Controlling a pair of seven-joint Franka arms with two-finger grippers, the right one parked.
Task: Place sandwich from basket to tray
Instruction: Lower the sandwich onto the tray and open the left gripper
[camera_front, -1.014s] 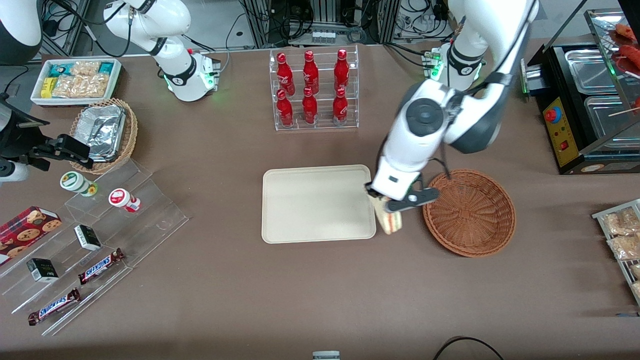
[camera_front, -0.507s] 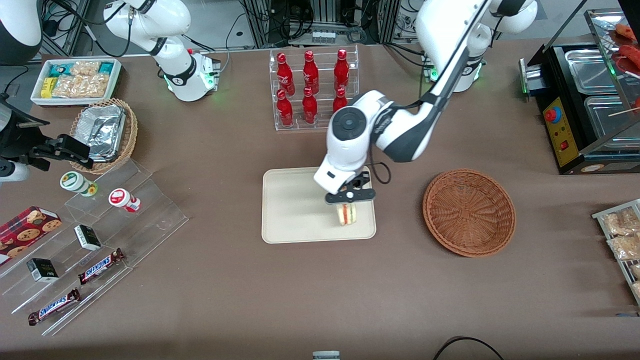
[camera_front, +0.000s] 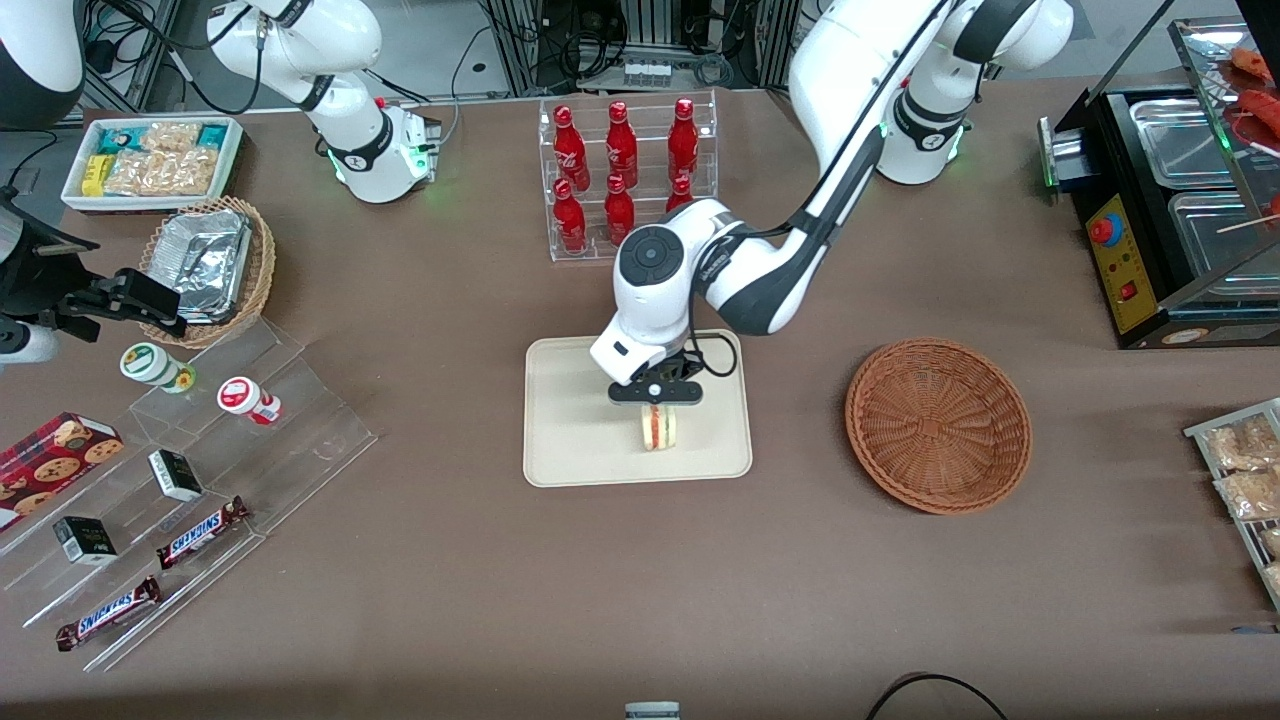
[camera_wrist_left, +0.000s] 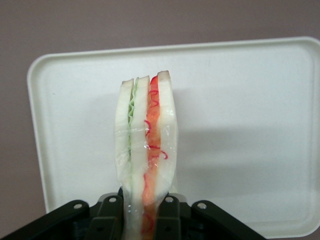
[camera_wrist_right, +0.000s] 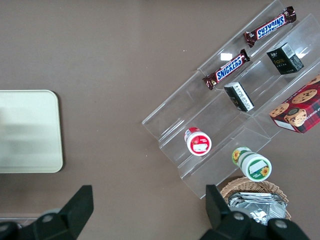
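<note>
Left wrist view: the sandwich (camera_wrist_left: 146, 150) is hanging edge-on over the tray (camera_wrist_left: 240, 100), white bread outside, green and red layers between, clear wrap catching light. The gripper (camera_wrist_left: 145, 220) is pinching its one end, a black finger (camera_wrist_left: 111, 216) pressing on each bread face. The sandwich's shadow is falling on the tray surface beside it.

Front view: the gripper (camera_front: 655, 392) is sitting over the tray (camera_front: 570, 420), clamped on the sandwich (camera_front: 658, 428), which is showing just below it, nearer the camera. The sandwich is lying over the tray's middle, slightly toward the 4 o'clock corner. Whether it is touching the tray surface I cannot tell.

The basket (camera_front: 938, 424) is sitting at 3 o'clock from the tray, well apart, nothing in it. The bottle rack (camera_front: 628, 178) with red bottles is standing at 12 o'clock from the tray. The clear stepped shelf (camera_front: 200, 480) with snack bars and small boxes is lying at 9 o'clock, toward the parked arm's end of the table.
</note>
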